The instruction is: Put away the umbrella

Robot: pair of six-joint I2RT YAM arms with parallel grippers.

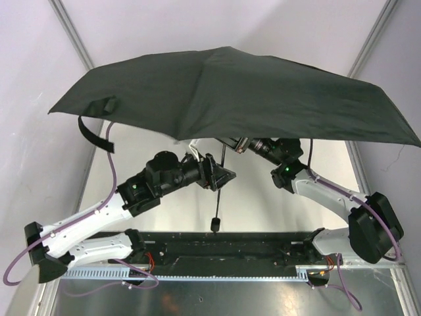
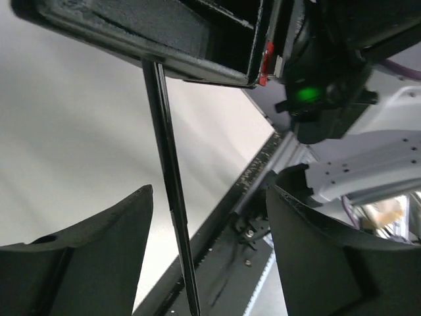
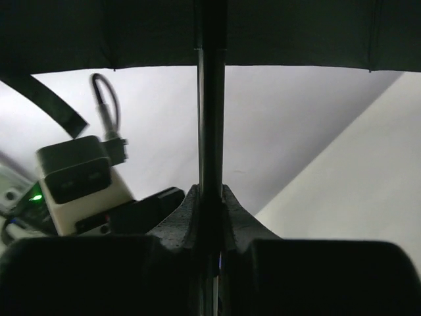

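Observation:
The umbrella [image 1: 250, 92] is open and held up, its black canopy spanning the top view. Its slim shaft [image 1: 222, 168] hangs down to the small black handle [image 1: 215, 225] above the table. My right gripper [image 1: 231, 143] is under the canopy, shut on the shaft high up; in the right wrist view [image 3: 210, 201] the jaws pinch the shaft [image 3: 210, 118] below the canopy [image 3: 131, 33]. My left gripper [image 1: 223, 176] is wide open around the shaft lower down. In the left wrist view [image 2: 210, 191] the shaft [image 2: 168, 171] passes between the fingers, nearer the left one, touching neither.
The canopy's closing strap [image 1: 92, 135] dangles at the left rim. A black rail [image 1: 223, 243] runs along the near table edge between the arm bases. White walls and metal frame posts [image 1: 72, 39] close in both sides. The left arm's wrist camera [image 3: 75, 181] sits close to my right gripper.

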